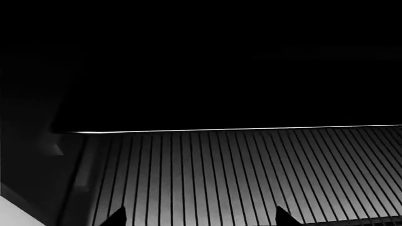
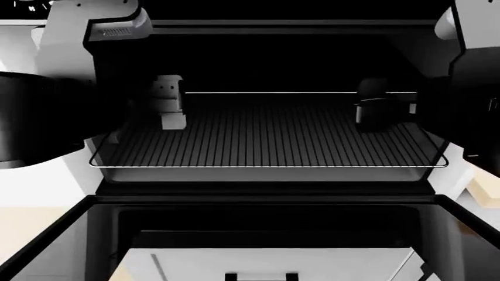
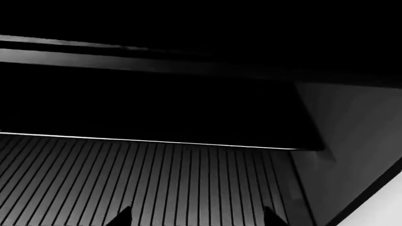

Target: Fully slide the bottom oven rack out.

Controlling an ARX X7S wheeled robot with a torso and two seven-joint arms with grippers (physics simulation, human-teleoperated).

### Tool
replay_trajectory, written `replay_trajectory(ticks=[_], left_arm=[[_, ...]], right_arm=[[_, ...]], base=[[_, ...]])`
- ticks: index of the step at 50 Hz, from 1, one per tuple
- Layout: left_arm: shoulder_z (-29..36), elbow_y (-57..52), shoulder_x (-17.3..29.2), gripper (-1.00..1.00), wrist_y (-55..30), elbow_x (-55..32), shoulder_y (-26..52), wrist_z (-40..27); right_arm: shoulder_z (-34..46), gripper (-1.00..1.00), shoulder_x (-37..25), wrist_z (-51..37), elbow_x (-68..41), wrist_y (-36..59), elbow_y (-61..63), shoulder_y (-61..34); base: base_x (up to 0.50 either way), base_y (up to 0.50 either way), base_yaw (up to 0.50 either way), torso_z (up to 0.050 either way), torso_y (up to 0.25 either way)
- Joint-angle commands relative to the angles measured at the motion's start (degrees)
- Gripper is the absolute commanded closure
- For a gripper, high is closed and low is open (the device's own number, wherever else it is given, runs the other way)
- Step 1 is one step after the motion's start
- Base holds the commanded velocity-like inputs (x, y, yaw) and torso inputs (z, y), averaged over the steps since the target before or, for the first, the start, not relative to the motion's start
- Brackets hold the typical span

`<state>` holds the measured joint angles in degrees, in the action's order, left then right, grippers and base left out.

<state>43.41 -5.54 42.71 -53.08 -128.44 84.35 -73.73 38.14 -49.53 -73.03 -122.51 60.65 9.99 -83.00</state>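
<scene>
Oven shot from the head view: door (image 2: 266, 234) is dropped flat open toward the camera, with a separate white panel's black handle (image 2: 262, 276) just peeking in at the near edge. The bottom oven rack (image 2: 266, 137) spans the whole cavity, and its grey front rail (image 2: 266, 166) sits right at the mouth, just behind the door hinge line. Further back there's a thin bright edge of the same rack (image 2: 270, 92). Both arms are reaching in over the wires: left gripper (image 2: 168, 105) hangs above the rack's left rear area, right gripper (image 2: 376, 111) above the right rear. In the left wrist view you only see two dark fingertips (image 1: 116, 217) poking in, spread well apart, with rack wires (image 1: 251, 174) showing between them and nothing pinched. Same deal in the right wrist view, fingertips (image 3: 120, 217) set wide over the wires (image 3: 157, 183), holding nothing. Can't tell whether either one actually touches the rack.
</scene>
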Motion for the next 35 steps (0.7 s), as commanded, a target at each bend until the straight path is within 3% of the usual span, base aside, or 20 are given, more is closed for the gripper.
replay_trajectory(ticks=[1, 20, 35], left_arm=[[2.38, 7.13, -3.44, -1.0, -0.86, 8.23, -1.8, 6.49], [4.82, 12.21, -5.64, -1.0, -1.66, 11.0, -3.2, 10.27], [4.7, 12.19, -4.73, -1.0, -2.22, 9.69, -1.53, 9.26]], right_arm=[[1.9, -1.0, 2.54, 5.34, 8.34, 1.68, -6.49, -0.09], [4.96, -1.0, 5.9, 10.73, 15.31, 2.46, -11.94, 0.76], [5.11, -1.0, 5.63, 9.55, 14.05, 2.74, -12.05, -0.18]], base=[[0.0, 0.0, 0.0, 0.0, 0.0], [0.0, 0.0, 0.0, 0.0, 0.0], [0.0, 0.0, 0.0, 0.0, -0.208]])
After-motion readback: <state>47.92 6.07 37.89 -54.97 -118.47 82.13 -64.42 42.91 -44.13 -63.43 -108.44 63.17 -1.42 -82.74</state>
